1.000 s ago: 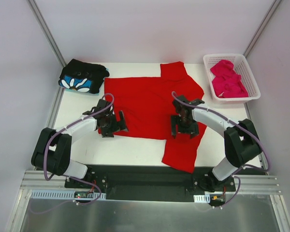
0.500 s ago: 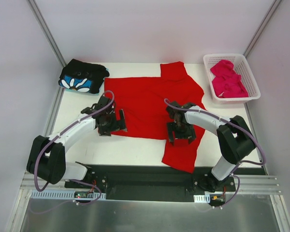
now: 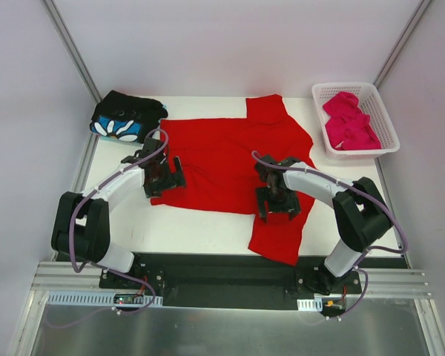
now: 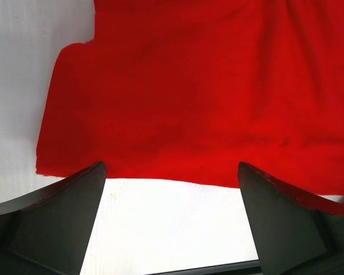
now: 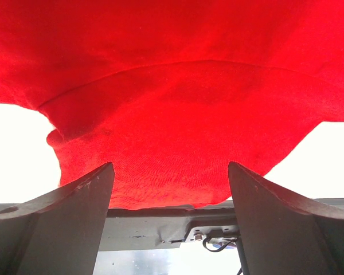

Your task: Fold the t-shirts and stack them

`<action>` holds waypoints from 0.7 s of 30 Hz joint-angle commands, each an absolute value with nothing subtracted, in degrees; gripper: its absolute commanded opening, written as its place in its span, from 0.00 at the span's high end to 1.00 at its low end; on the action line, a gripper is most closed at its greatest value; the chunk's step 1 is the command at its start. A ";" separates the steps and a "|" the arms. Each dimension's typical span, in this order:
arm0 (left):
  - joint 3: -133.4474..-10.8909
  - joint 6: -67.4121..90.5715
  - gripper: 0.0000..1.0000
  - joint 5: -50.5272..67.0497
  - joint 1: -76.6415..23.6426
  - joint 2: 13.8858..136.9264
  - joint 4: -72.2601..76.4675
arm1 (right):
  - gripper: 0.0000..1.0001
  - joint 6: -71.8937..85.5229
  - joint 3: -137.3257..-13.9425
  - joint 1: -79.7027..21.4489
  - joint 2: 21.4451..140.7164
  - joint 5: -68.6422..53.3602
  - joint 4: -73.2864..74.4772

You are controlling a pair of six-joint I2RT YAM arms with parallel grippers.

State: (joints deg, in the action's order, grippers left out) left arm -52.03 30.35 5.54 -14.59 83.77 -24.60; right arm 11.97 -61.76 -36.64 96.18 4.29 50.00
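Note:
A bright red t-shirt (image 3: 222, 152) lies spread flat on the white table (image 3: 193, 226), one sleeve reaching the near edge. My left gripper (image 3: 165, 178) hovers open at the shirt's left hem; in the left wrist view the left gripper (image 4: 172, 223) has bare table between its fingers and the red t-shirt (image 4: 189, 86) just ahead. My right gripper (image 3: 278, 205) stands open over the near sleeve; in the right wrist view the right gripper (image 5: 171, 220) has the red cloth (image 5: 178, 97) filling the space beyond it. A folded black flower-print t-shirt (image 3: 126, 119) sits far left. A magenta-pink t-shirt (image 3: 348, 120) lies in the basket.
A white lattice basket (image 3: 382, 111) stands at the far right corner of the table. The black rail with the arm bases (image 3: 230, 278) runs along the near edge. Grey walls close in the left, right and back sides.
My left gripper has moved away from the near edge, up along the shirt's left hem. My right gripper shifted slightly nearer and left onto the sleeve, then held still. Both stayed open.

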 commanded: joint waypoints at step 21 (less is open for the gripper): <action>-33.05 38.14 0.01 9.84 -18.89 70.67 -21.36 | 0.16 13.09 -61.35 -36.91 95.01 5.01 51.15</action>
State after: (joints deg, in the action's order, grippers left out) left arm -35.27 35.03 9.56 -16.99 72.82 -18.31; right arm 11.99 -61.06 -36.64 96.18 4.14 49.80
